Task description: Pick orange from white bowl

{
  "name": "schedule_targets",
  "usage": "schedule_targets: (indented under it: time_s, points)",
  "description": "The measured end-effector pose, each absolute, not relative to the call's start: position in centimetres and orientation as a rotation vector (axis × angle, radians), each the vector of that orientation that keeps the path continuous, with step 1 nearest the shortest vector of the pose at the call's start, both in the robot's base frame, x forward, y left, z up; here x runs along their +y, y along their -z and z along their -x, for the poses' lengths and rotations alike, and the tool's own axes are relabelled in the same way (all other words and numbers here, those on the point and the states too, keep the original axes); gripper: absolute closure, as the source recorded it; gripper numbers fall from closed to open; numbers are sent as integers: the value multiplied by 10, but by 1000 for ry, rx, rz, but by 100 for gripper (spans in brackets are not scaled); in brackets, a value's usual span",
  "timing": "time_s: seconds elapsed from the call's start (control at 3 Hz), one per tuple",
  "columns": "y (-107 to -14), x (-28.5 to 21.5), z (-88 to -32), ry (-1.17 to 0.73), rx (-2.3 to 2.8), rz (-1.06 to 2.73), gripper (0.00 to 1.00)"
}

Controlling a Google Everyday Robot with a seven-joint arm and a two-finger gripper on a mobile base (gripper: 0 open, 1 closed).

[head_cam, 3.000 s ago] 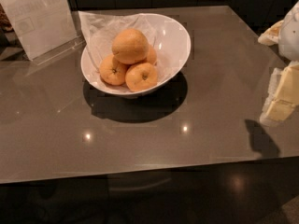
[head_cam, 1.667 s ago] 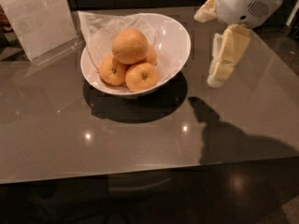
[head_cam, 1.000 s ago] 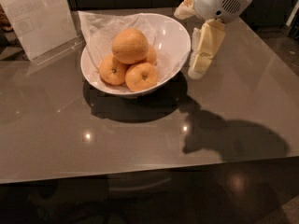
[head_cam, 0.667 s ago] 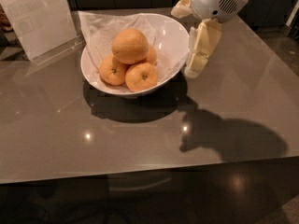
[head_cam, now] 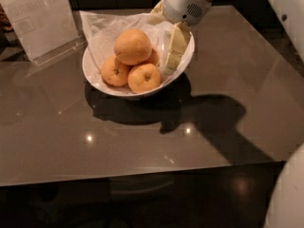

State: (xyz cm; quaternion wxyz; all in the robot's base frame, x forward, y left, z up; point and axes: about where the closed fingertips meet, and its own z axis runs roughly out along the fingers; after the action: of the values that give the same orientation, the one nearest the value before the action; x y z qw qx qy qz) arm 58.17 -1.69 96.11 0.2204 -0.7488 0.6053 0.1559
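Observation:
The orange point(head_cam: 133, 46) is the largest fruit, smooth and pale, lying on top of the pile in the white bowl point(head_cam: 95, 77). Two smaller oranges with dark stem dimples point(head_cam: 114, 71) point(head_cam: 144, 78) lie in front of it. Crinkled white paper point(head_cam: 102, 30) lines the bowl. My gripper point(head_cam: 174, 51) hangs over the bowl's right side, just right of the orange and apart from it. One cream-coloured finger point(head_cam: 175, 49) points down into the bowl.
The bowl stands on a glossy grey-brown table point(head_cam: 142, 137). A clear acrylic sign holder point(head_cam: 40, 20) with a paper sheet stands at the back left. The arm's shadow point(head_cam: 213, 122) falls across the table right of the bowl. A white robot part point(head_cam: 287, 194) shows at the bottom right.
My gripper has moved left across the table from the right edge and now hangs over the bowl's right rim beside the orange. The fruit and the bowl have not moved.

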Motion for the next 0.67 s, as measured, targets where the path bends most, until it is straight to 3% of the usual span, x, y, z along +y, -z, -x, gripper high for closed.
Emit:
schedule_targets:
  time_s: [0.67]
  points:
    - [-936, 34, -612, -545, 1599, 2132, 0]
